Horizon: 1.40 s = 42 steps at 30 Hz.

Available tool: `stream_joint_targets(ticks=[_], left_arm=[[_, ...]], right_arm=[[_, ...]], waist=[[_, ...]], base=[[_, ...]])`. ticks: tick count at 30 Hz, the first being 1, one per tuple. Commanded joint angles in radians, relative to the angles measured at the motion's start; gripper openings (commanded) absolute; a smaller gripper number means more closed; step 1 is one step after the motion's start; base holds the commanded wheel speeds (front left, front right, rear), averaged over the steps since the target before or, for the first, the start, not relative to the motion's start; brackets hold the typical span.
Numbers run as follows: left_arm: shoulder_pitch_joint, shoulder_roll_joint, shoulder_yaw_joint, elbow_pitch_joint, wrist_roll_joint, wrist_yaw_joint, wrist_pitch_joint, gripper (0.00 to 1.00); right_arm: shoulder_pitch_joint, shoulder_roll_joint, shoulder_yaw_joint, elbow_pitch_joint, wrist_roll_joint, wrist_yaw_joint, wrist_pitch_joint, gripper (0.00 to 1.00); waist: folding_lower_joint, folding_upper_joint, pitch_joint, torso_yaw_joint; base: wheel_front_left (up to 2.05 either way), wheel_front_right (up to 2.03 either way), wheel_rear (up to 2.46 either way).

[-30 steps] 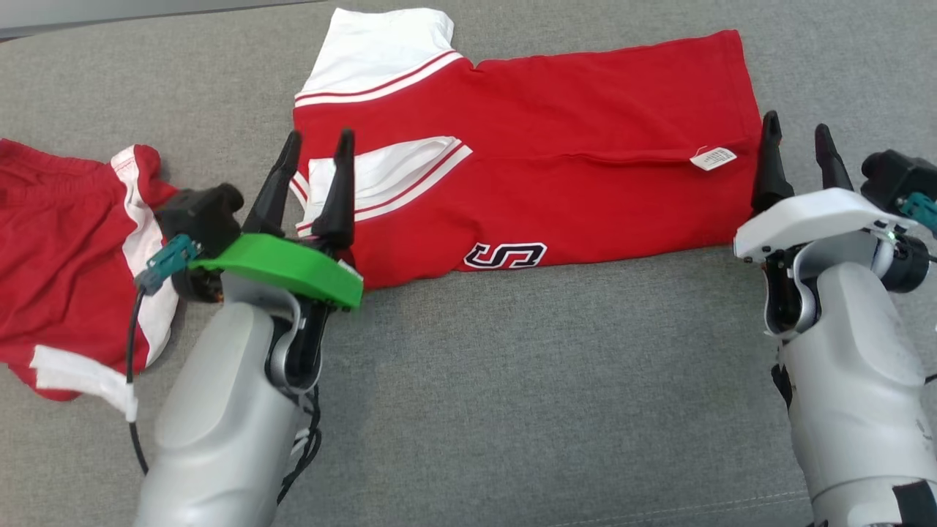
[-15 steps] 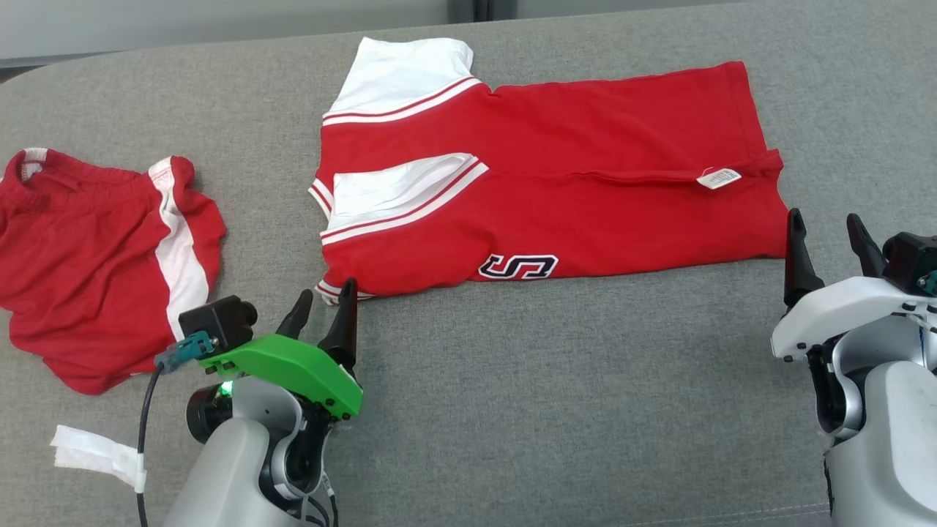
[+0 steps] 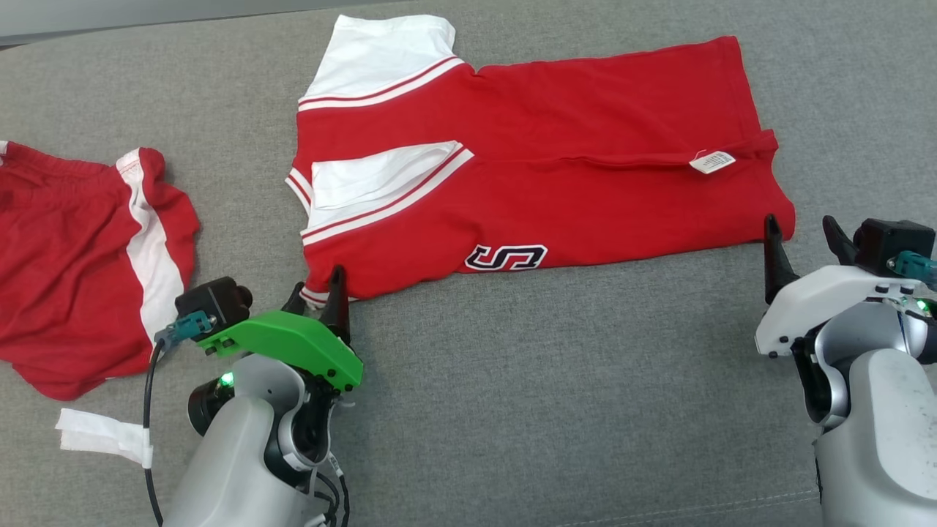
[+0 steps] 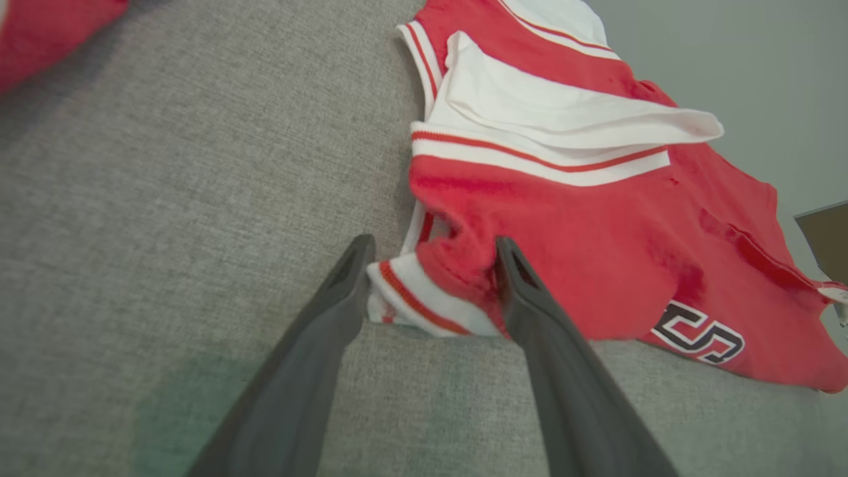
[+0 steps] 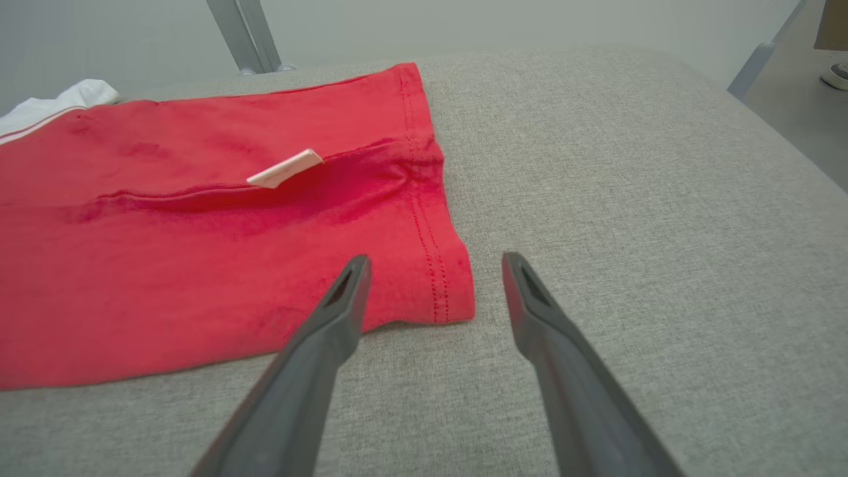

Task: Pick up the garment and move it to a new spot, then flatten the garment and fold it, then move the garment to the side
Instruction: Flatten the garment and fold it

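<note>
The garment (image 3: pixel 556 183), a red shirt with white striped sleeves and a black-and-white letter patch, lies folded lengthwise on the grey cushion (image 3: pixel 549 380). My left gripper (image 3: pixel 318 285) is at its near left corner. In the left wrist view this gripper (image 4: pixel 434 255) is open, its fingers straddling the bunched red and white corner of the garment (image 4: pixel 596 252). My right gripper (image 3: pixel 799 223) is open at the near right corner. In the right wrist view the right gripper (image 5: pixel 434 262) points at the hem corner of the garment (image 5: pixel 199 232), one finger over the cloth and one over the cushion.
Red shorts (image 3: pixel 73 256) with a white side stripe lie crumpled at the left. A white strip (image 3: pixel 102 435) lies in front of them. A white tag (image 3: pixel 711 161) sticks out of the garment's fold. The cushion's edge and metal legs (image 5: pixel 242 33) are beyond the shirt.
The left gripper has drawn back from over the sleeve to the garment's near left corner. The right gripper has come back to the near right corner. The camera has shifted slightly.
</note>
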Motion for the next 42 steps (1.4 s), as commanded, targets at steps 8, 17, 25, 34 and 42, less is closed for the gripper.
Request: stream_joint_targets(ticks=[8, 17, 25, 34, 42], left_arm=[[0.024, -0.007, -0.002, -0.021, -0.027, -0.015, -0.030, 0.00], [0.051, 0.007, -0.004, -0.071, -0.028, -0.033, -0.053, 0.00], [0.030, 0.013, -0.005, -0.095, -0.036, -0.058, -0.060, 0.00], [0.113, 0.055, -0.003, -0.232, -0.060, -0.096, -0.041, 0.00], [0.313, 0.104, 0.000, -0.365, -0.093, -0.074, -0.013, 0.00]], right_arm=[[-0.074, -0.003, -0.088, 0.124, -0.024, 0.000, 0.022, 1.00], [-0.176, -0.002, -0.102, 0.318, 0.118, 0.000, 0.078, 1.00], [-0.262, -0.005, -0.108, 0.420, 0.173, 0.000, 0.050, 0.00], [-0.158, -0.031, -0.084, 0.276, 0.337, 0.000, 0.031, 0.00], [0.106, -0.019, -0.076, 0.021, 0.430, -0.001, 0.053, 0.00]], waist=[[0.0000, 0.0000, 0.012, 0.023], [0.0000, 0.0000, 0.023, 0.033], [0.0000, 0.0000, 0.020, 0.035], [0.0000, 0.0000, -0.011, 0.032], [0.0000, 0.0000, -0.025, 0.021]], base=[[0.00, 0.00, 0.00], [0.00, 0.00, 0.00], [0.00, 0.00, 0.00], [0.00, 0.00, 0.00], [0.00, 0.00, 0.00]])
